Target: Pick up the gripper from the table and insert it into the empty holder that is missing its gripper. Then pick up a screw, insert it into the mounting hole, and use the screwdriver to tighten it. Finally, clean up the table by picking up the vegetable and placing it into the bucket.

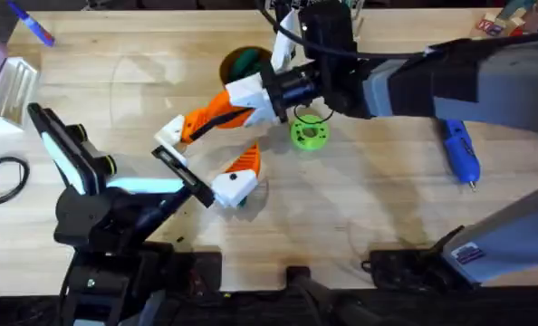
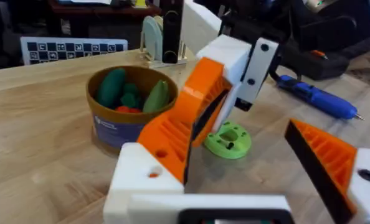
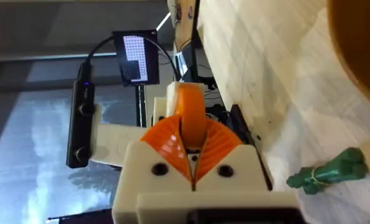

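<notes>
My right gripper (image 1: 222, 114) reaches across the table and is shut on the orange gripper (image 3: 188, 106), which sticks out between its ribbed pads (image 3: 217, 144). The piece's far end meets the white holder (image 1: 169, 134) (image 2: 138, 177), the bare finger block of my left gripper (image 1: 206, 156). That gripper stands open; its other finger carries an orange tip (image 2: 325, 158). The blue screwdriver (image 1: 459, 154) (image 2: 316, 99) lies at the right. The dark green vegetable (image 3: 328, 171) lies on the wood near the grippers. The bucket (image 1: 242, 63) (image 2: 110, 127) holds green and red toy vegetables.
A bright green disc (image 1: 308, 134) (image 2: 227, 140) lies just right of the grippers. A blue-and-red pen (image 1: 33, 25) is at the far left corner, a white rack (image 1: 6, 86) and a black cable loop (image 1: 2, 177) at the left edge. Bare wood spans the front right.
</notes>
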Controlling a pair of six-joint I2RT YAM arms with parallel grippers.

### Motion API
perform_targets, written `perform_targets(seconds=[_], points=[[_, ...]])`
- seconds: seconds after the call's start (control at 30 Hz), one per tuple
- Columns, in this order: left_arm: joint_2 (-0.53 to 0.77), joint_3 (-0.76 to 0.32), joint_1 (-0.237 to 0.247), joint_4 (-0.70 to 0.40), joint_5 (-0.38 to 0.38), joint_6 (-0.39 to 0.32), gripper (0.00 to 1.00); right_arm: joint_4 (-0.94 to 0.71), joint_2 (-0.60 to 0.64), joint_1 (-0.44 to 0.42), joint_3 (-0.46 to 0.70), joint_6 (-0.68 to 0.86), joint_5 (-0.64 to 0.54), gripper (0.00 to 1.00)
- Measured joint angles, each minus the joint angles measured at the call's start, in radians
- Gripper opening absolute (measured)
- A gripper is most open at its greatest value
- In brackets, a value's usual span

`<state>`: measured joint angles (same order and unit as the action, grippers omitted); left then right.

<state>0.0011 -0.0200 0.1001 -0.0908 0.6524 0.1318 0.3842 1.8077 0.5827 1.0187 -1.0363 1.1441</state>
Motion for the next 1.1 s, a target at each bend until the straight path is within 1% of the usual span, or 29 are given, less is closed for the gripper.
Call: perform_targets(seconds=[0.23, 0.4, 0.5, 0.6, 0.77, 1.1], points=[[0.001, 0.000, 0.000, -0.003, 0.066, 0.009, 0.986, -0.252, -0.076, 0.000, 0.015, 0.160, -0.051, 0.008], [0.001, 0.000, 0.000, -0.007, 0.164, 0.017, 0.986, -0.477, -0.145, -0.001, 0.026, 0.300, -0.090, 0.008], [0.001, 0.000, 0.000, -0.011, 0.209, 0.024, 0.986, -0.551, -0.159, -0.003, 0.028, 0.346, -0.093, 0.008], [0.012, 0.000, 0.000, -0.014, 0.232, 0.031, 0.986, -0.579, -0.159, -0.004, 0.028, 0.382, -0.090, 0.008], [0.013, 0.000, 0.000, -0.019, 0.245, 0.032, 0.986, -0.587, -0.159, -0.004, 0.028, 0.418, -0.089, 0.008], [0.014, -0.002, 0.000, -0.026, 0.247, 0.034, 0.986, -0.589, -0.159, -0.003, 0.028, 0.463, -0.089, 0.008]])
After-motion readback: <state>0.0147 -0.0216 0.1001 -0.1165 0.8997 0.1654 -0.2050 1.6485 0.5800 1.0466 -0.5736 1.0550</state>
